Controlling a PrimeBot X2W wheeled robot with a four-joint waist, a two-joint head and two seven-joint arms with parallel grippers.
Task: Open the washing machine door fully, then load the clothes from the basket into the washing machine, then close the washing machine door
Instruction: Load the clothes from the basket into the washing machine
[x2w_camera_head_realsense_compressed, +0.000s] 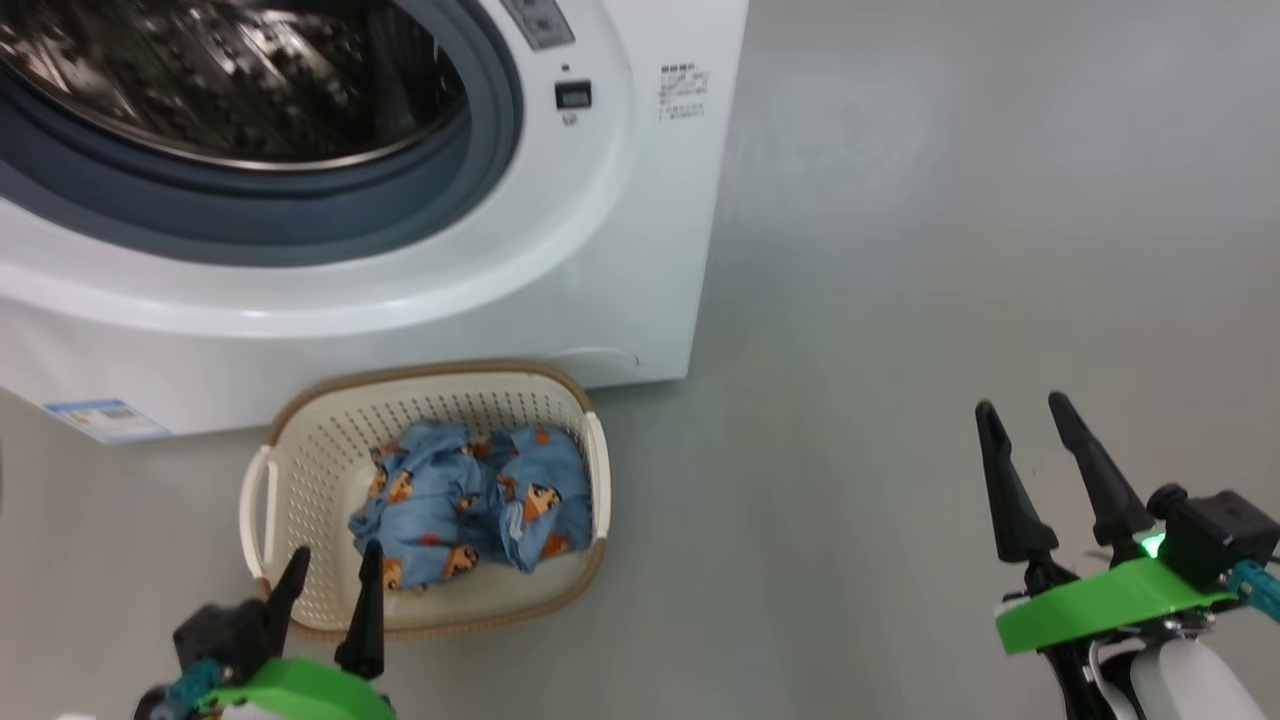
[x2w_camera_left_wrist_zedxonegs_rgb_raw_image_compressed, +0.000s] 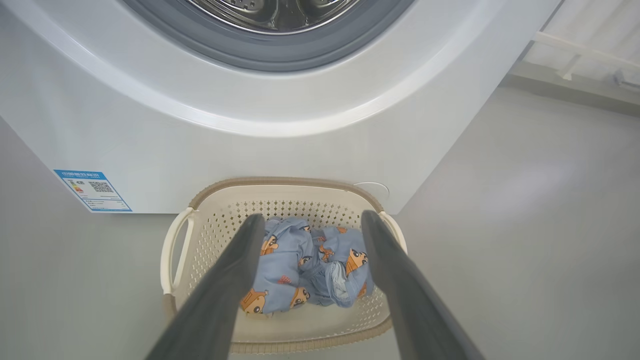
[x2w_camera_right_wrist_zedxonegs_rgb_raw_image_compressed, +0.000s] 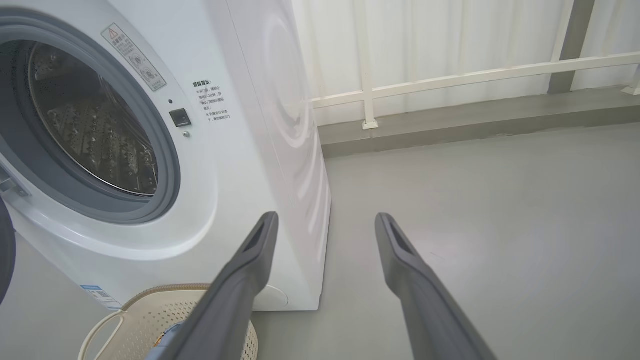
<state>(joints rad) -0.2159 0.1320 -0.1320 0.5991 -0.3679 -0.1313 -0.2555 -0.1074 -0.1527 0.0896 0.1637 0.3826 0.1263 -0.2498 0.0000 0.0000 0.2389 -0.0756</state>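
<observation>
Right wrist view: white railing (x2w_camera_right_wrist_zedxonegs_rgb_raw_image_compressed: 470, 77) beyond washing machine (x2w_camera_right_wrist_zedxonegs_rgb_raw_image_compressed: 240, 150) and basket (x2w_camera_right_wrist_zedxonegs_rgb_raw_image_compressed: 140, 320).

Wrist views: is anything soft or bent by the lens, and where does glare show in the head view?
Head view: soft even light, speckled glare in the steel drum. Left wrist view: left claw soft up close, clothes sharp, washer front bowed by the wide lens. Right wrist view: right claw likewise soft, a sheen down the washer's side.

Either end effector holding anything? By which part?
Nothing held. Left end effector open, aimed at the clothes in the basket, not touching; right end effector open over the floor.
</observation>
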